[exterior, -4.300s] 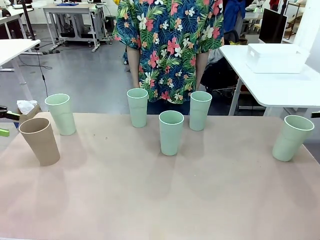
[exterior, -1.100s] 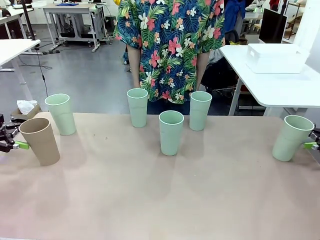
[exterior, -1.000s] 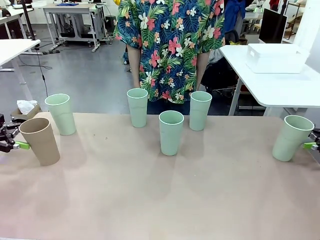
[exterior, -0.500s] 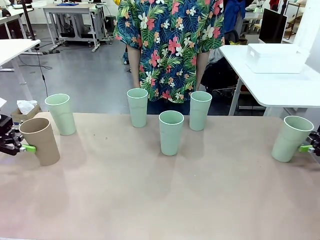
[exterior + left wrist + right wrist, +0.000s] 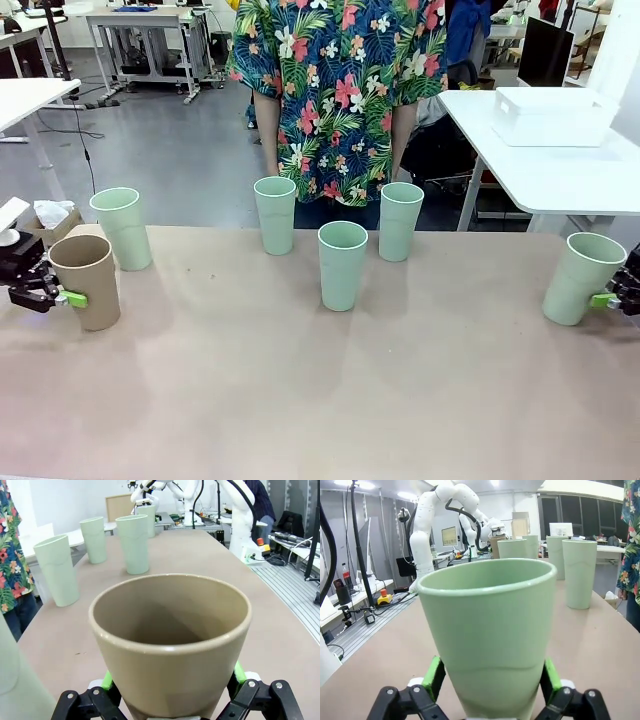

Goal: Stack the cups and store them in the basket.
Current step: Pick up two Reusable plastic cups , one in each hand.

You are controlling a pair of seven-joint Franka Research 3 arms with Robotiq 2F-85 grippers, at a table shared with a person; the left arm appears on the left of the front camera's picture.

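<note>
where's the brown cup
Front view: the tan-brown cup stands at the left edge of the table, between the left hand's fingers, in front of a mint cup.

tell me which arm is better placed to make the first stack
Probably left. Each gripper straddles a cup, but the left gripper has the tan cup close beside a mint cup; the right gripper has a lone cup far from the others.
</note>
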